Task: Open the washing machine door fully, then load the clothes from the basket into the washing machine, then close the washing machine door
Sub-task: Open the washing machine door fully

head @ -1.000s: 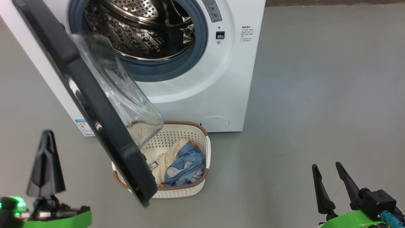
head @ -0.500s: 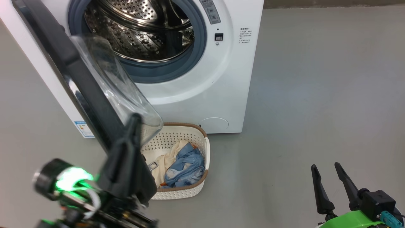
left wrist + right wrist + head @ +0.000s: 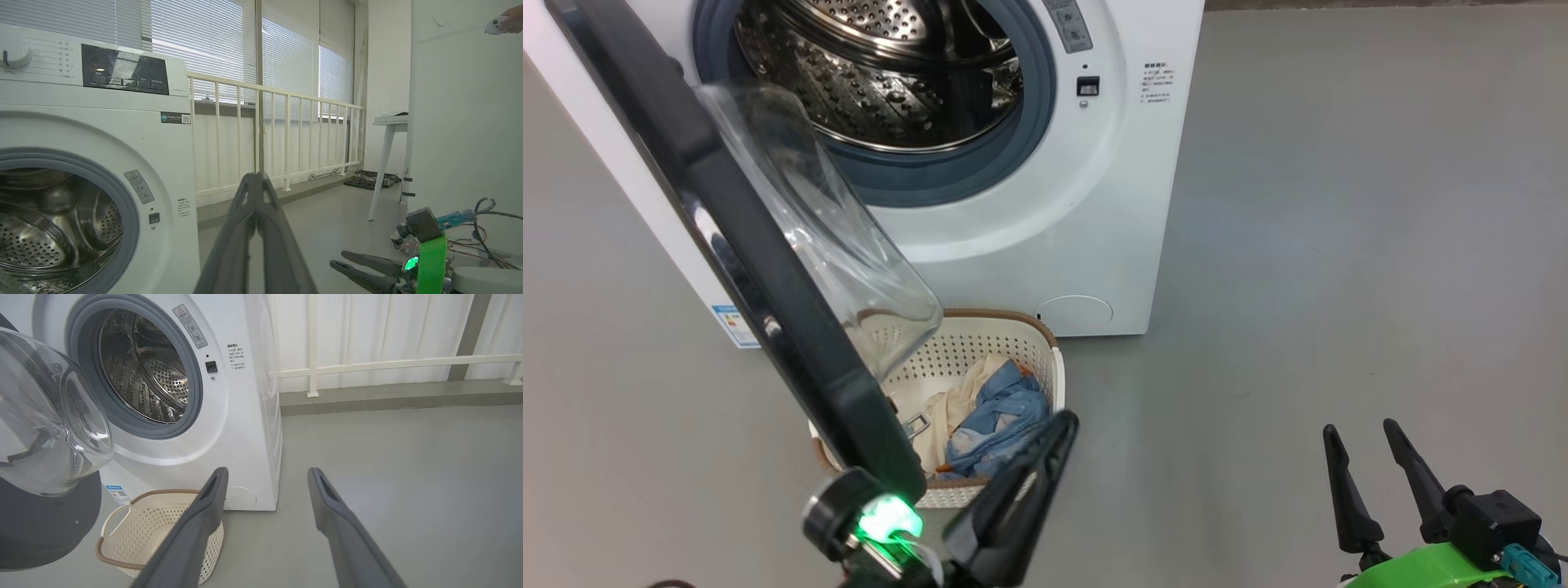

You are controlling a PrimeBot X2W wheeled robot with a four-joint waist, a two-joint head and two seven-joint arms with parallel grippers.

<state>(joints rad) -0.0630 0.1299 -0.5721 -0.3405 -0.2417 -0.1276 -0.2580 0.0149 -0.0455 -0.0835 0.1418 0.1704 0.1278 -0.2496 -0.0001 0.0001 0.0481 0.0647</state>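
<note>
The washing machine stands at the top of the head view, its steel drum exposed. Its door hangs open to the left and leans toward me, with the glass bowl over the basket. The clothes, blue cloth beside cream cloth, lie in the basket. My left gripper is shut and empty, just right of the door's lower edge and in front of the basket. In the left wrist view the left gripper points past the machine. My right gripper is open and empty on the right, its fingers pointing forward over the bare floor.
Bare grey floor spreads to the right of the machine. A white railing and blinds run behind it. At the right stand a white table and a white wall, with loose cables below. A person's hand with a controller shows at the top right.
My left gripper has swung from the far lower left, past the door's lower edge, to the lower middle in front of the basket. The right gripper has stayed in place.
</note>
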